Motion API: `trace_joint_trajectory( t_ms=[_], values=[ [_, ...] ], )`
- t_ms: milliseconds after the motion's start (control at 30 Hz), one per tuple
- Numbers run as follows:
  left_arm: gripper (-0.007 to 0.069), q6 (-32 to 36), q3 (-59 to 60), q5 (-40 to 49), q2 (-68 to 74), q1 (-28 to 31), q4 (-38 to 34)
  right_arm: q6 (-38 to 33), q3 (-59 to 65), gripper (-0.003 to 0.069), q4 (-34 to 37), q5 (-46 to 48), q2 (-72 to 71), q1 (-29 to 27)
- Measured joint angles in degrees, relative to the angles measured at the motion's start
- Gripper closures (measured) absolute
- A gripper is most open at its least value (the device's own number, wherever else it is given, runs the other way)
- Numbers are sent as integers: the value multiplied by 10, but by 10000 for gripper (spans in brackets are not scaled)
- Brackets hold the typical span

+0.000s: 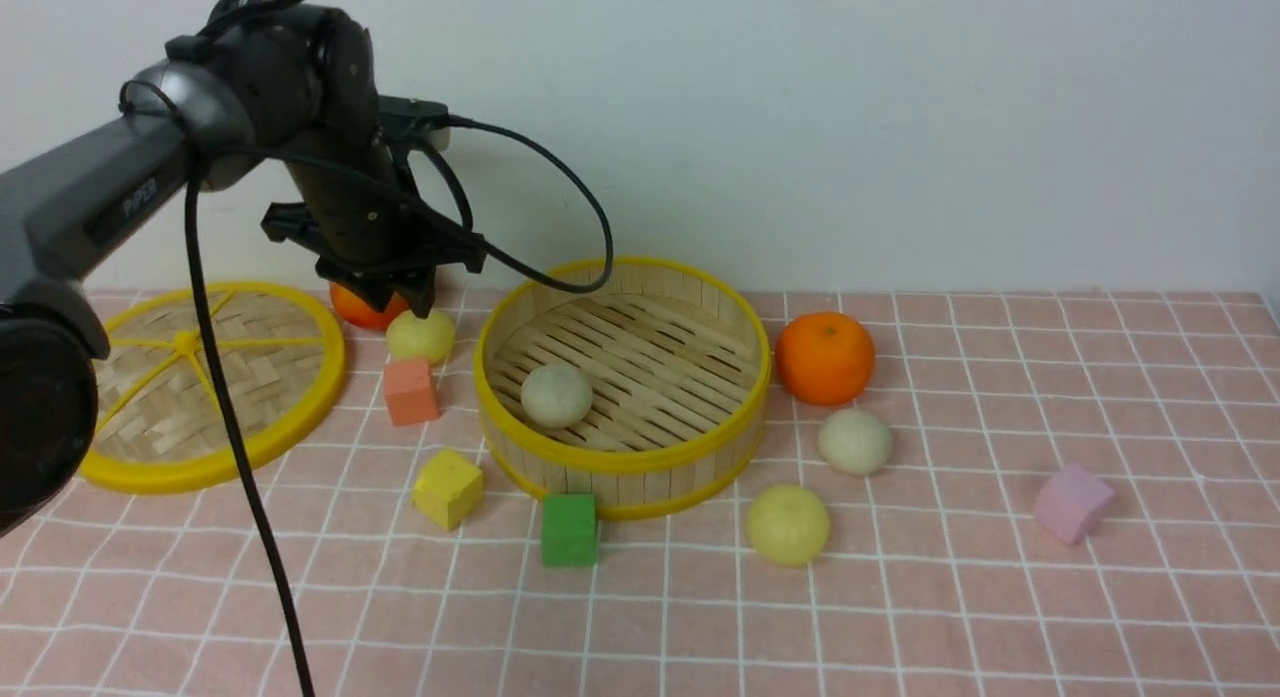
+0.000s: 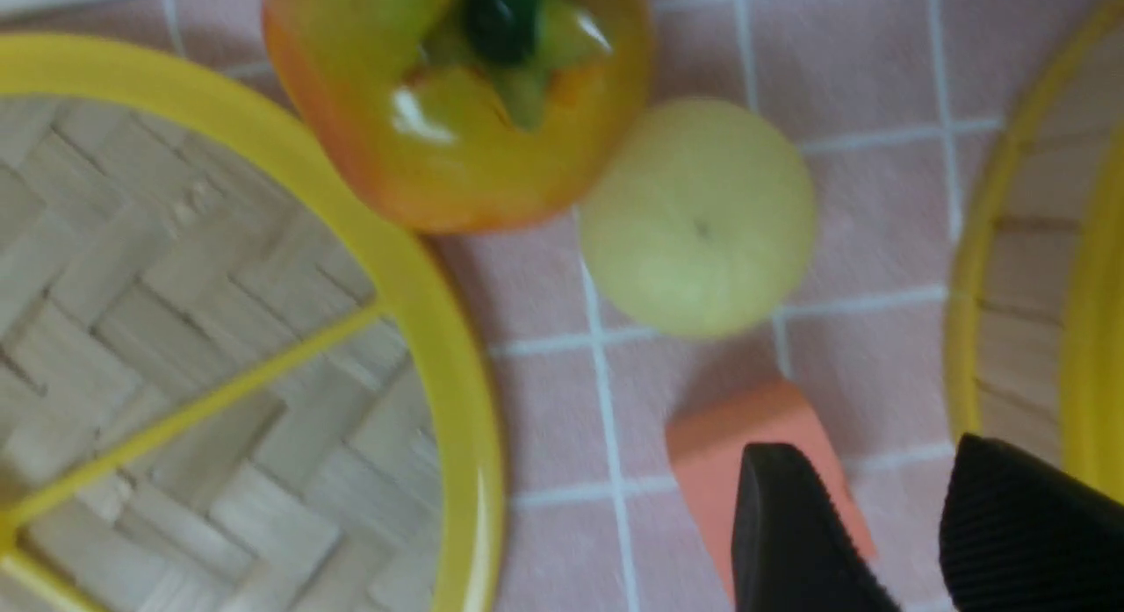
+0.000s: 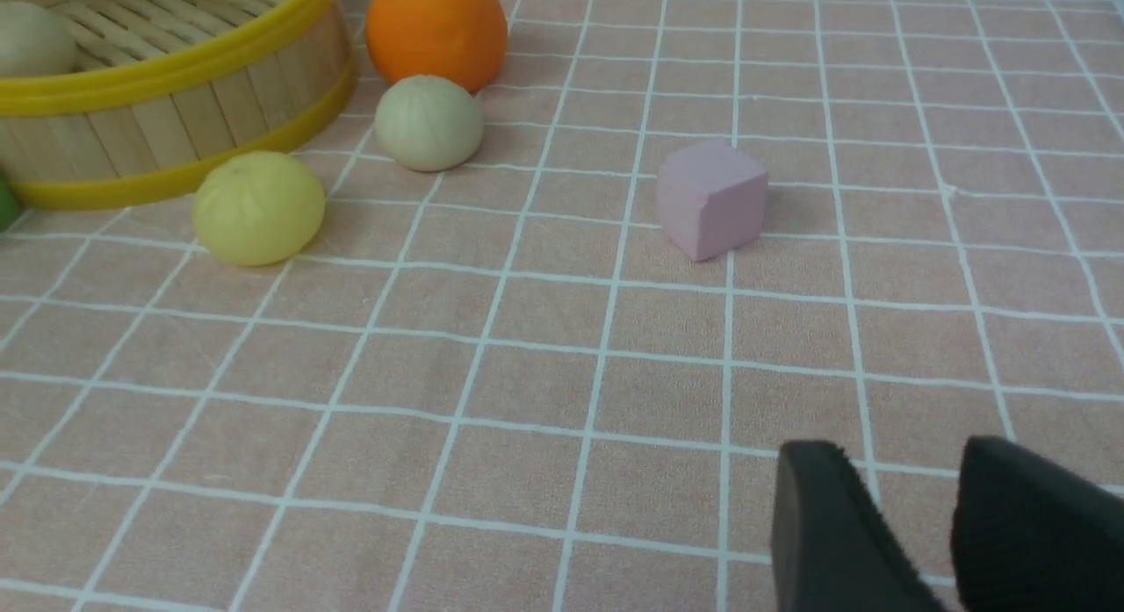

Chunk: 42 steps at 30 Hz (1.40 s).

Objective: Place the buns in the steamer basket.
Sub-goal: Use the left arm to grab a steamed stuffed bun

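Observation:
The round bamboo steamer basket (image 1: 620, 464) stands mid-table with one off-white bun (image 1: 556, 395) on its slatted floor. My left gripper (image 1: 403, 302) hangs open just above a pale yellow bun (image 1: 420, 335) left of the basket. In the left wrist view that bun (image 2: 698, 217) lies beyond the empty left gripper (image 2: 896, 493), apart from its fingertips. Another off-white bun (image 1: 854, 441) and a pale yellow bun (image 1: 787, 523) lie right of the basket. The right wrist view shows those buns, off-white (image 3: 428, 122) and yellow (image 3: 257, 207), far from my open, empty right gripper (image 3: 913, 485).
A persimmon (image 2: 457, 103) touches the yellow bun by the woven lid (image 1: 200, 467). An orange (image 1: 825, 357) sits right of the basket. Blocks lie around: salmon (image 1: 410, 390), yellow (image 1: 448, 488), green (image 1: 569, 529), pink (image 1: 1072, 503). The left arm's cable (image 1: 240, 457) hangs down.

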Motion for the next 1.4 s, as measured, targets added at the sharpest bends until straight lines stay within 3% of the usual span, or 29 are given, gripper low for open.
trace_joint_trajectory(
  t_ms=[300, 1200, 1400],
  values=[
    [356, -5, 0, -60, 36, 2, 11, 0, 0, 419, 0, 0, 0, 0],
    [355, -5, -2, -69, 56, 2, 25, 0, 0, 419, 0, 0, 0, 0],
    [354, -5, -5, -108, 47, 2, 25, 0, 0, 419, 0, 0, 0, 0]
  ],
)
